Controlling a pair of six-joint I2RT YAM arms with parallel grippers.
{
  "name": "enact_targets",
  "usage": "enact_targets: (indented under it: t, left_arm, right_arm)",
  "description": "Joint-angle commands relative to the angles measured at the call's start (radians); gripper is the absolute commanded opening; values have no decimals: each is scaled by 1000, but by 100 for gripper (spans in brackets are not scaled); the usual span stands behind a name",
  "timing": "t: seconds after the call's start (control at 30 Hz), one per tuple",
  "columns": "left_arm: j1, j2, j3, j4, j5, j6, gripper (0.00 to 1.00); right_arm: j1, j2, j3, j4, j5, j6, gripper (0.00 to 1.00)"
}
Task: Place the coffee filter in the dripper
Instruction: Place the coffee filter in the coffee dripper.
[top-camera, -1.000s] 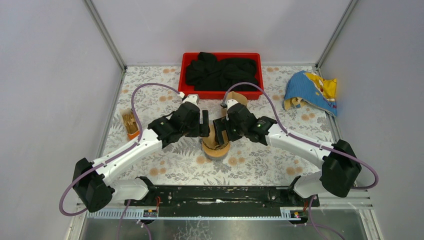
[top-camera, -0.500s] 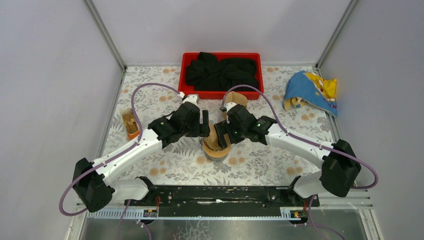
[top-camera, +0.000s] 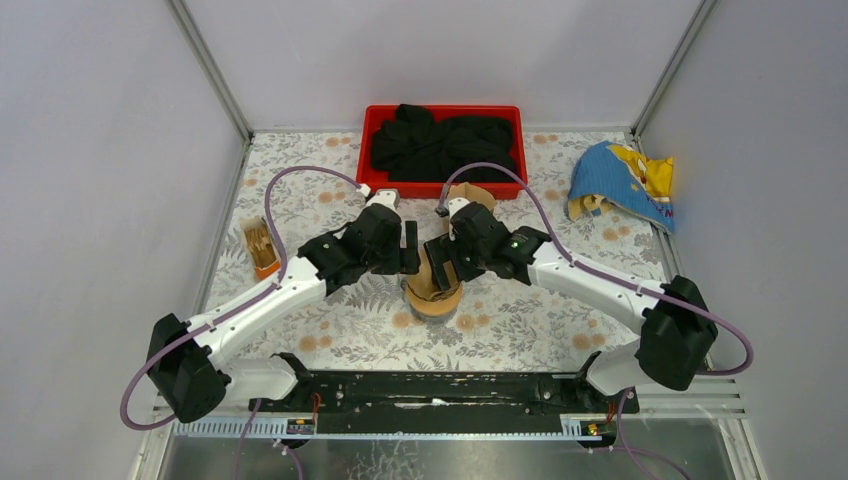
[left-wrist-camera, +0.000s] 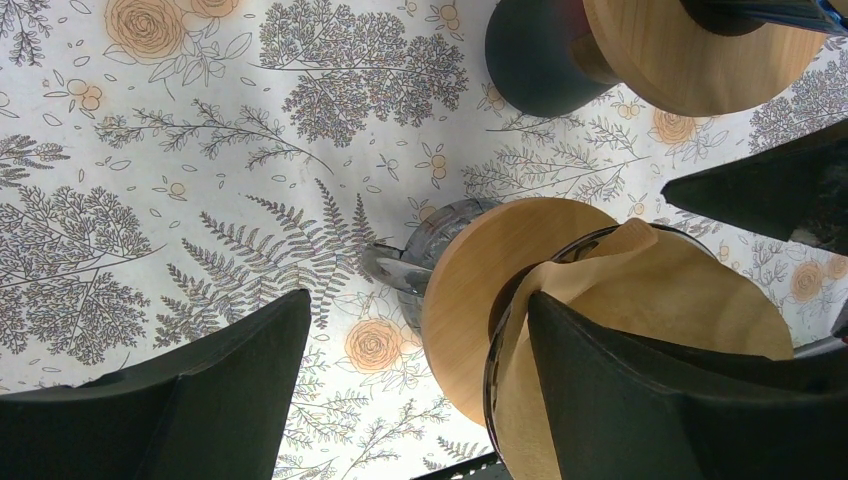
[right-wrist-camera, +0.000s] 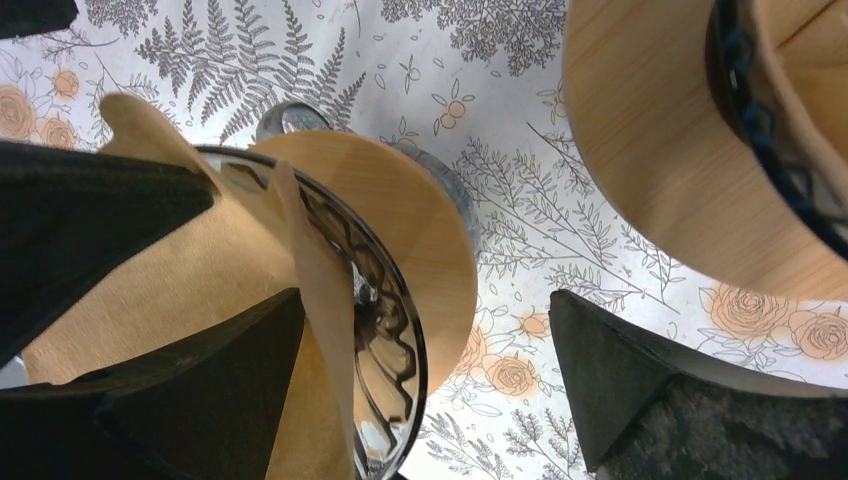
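Note:
The dripper (top-camera: 430, 303), glass with a wooden collar (left-wrist-camera: 465, 295), stands mid-table with the brown paper coffee filter (top-camera: 438, 278) sitting in its cone. Both grippers straddle its rim from opposite sides. My left gripper (top-camera: 412, 250) (left-wrist-camera: 418, 298) is open, its right finger (left-wrist-camera: 640, 400) inside the filter (left-wrist-camera: 690, 300) and the other outside over the table. My right gripper (top-camera: 442, 258) (right-wrist-camera: 425, 295) is open too, its left finger (right-wrist-camera: 190, 390) down in the filter (right-wrist-camera: 180, 270) and the other outside the glass rim (right-wrist-camera: 385, 330). Neither is shut on the paper.
A second wood-collared dripper (top-camera: 478, 197) (right-wrist-camera: 650, 130) stands just behind, near a red bin (top-camera: 375, 120) of black cloth. An orange holder of brown filters (top-camera: 260, 246) sits at the left, and a blue-yellow cloth (top-camera: 625, 185) at the back right.
My right gripper has crept slightly left and farther back over the dripper, pushing the filter's right side. The left arm has stayed put.

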Motion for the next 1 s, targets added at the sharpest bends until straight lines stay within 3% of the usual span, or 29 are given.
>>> enact_targets:
  t: [0.0, 0.53, 0.97]
  left_arm:
    - [5, 1, -1, 26, -4, 17, 86]
    - [5, -5, -12, 32, -12, 16, 86]
    - [5, -13, -15, 32, -6, 12, 86]
  right_arm:
    - [2, 39, 60, 32, 20, -1, 99]
    - [3, 56, 25, -59, -16, -11, 99]
    - [3, -25, -2, 23, -21, 3, 99]
